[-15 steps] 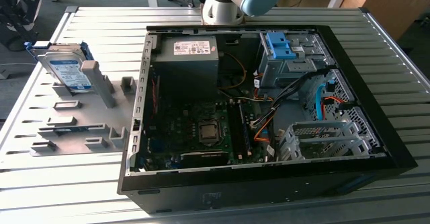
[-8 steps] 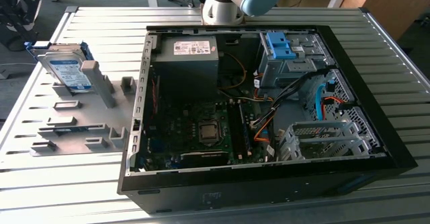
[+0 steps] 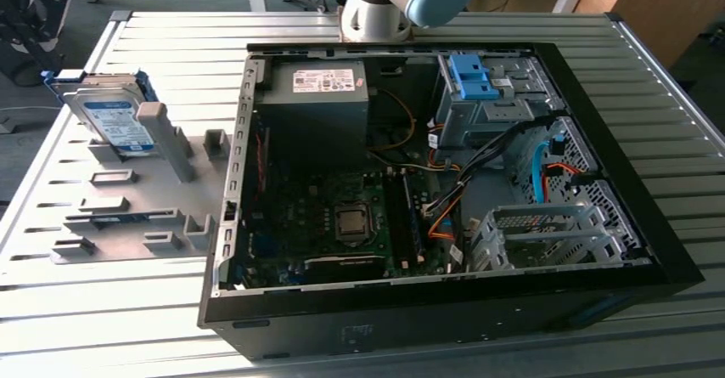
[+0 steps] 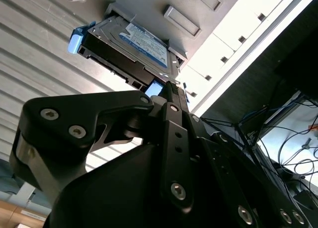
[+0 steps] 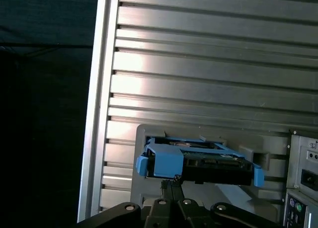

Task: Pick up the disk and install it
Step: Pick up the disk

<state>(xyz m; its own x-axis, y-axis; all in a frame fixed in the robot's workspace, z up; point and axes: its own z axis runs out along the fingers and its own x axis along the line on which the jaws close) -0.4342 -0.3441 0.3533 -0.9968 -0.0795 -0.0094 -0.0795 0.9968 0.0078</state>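
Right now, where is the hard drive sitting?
The hard drive stands propped upright on the grey fixture plate at the exterior view's left, on the slatted table beside the open computer case.

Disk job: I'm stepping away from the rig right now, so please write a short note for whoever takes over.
Gripper: holds nothing and is apart from the disk, which lies ahead of it in both wrist views.
Disk: stands on edge in the grey holder, to the exterior view's left of the open case.
Done: nothing so far; the disk is untouched.
Left: the pickup and the install in the case.
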